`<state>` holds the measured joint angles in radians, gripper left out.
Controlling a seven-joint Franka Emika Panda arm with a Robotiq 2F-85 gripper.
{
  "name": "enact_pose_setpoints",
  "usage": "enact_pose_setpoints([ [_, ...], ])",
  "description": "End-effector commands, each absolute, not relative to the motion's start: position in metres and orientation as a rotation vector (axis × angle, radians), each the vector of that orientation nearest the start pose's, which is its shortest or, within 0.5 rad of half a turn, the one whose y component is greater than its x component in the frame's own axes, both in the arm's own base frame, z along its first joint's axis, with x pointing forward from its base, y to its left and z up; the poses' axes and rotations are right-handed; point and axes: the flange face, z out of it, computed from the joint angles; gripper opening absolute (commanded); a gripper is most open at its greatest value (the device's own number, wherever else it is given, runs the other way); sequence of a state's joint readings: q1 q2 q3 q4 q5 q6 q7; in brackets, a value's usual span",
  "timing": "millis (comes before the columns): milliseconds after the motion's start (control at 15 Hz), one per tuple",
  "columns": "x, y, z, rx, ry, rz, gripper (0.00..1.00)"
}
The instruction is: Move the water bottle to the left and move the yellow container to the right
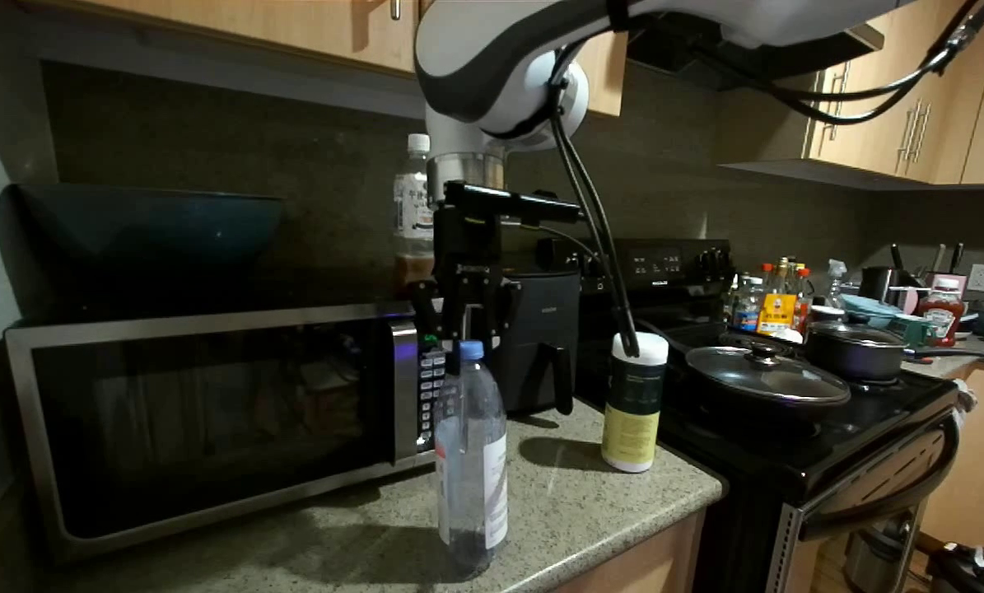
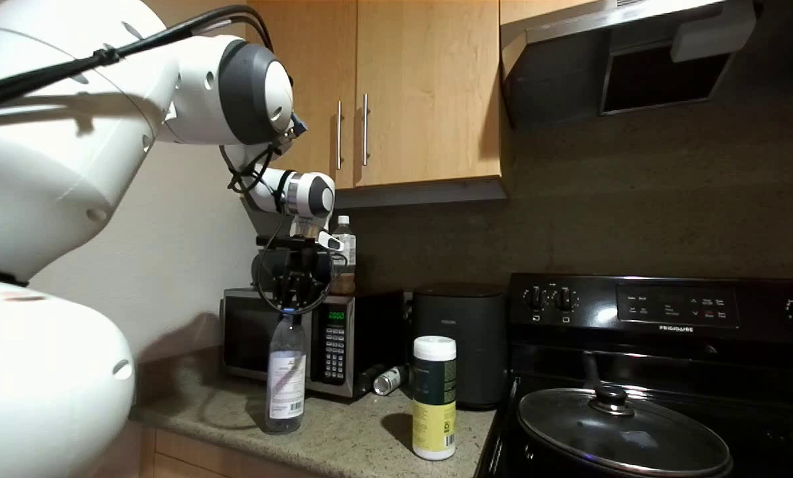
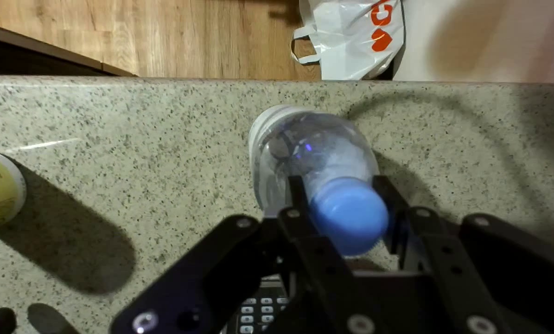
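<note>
Kitchen: lidded pan (image 2: 622,431) on stove (image 2: 675,362), microwave (image 1: 212,428) on counter (image 1: 541,511), wall cabinets (image 2: 429,93).

A blue-green bowl (image 1: 154,231) and a bottle (image 1: 412,206) with a white cap (image 1: 418,142) sit on the microwave (image 1: 212,428). A can (image 2: 388,381) lies on its side near the air fryer (image 2: 459,345). A pan (image 2: 539,461) with a glass lid (image 2: 569,421) is on the stove (image 2: 678,305). Past the counter (image 3: 165,120) is a white bag (image 3: 344,51).
</note>
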<state>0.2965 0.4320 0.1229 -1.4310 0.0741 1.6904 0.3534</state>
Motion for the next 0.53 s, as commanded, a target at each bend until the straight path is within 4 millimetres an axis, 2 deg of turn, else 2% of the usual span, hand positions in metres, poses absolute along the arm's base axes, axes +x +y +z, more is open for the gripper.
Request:
enact_pose_setpoints([
  [0, 0.591, 0.243, 0.443, -3.06, 0.034, 0.309, 0.14],
  [200, 0.588, 0.222, 0.445, -3.05, 0.073, 0.239, 0.14],
  [333, 0.591, 0.21, 0.445, -2.983, 0.093, 0.162, 0.14],
  [400, 0.603, 0.225, 0.442, -3.046, 0.06, 0.21, 0.14],
  [467, 0.604, 0.22, 0.442, -3.04, 0.073, 0.203, 0.39],
])
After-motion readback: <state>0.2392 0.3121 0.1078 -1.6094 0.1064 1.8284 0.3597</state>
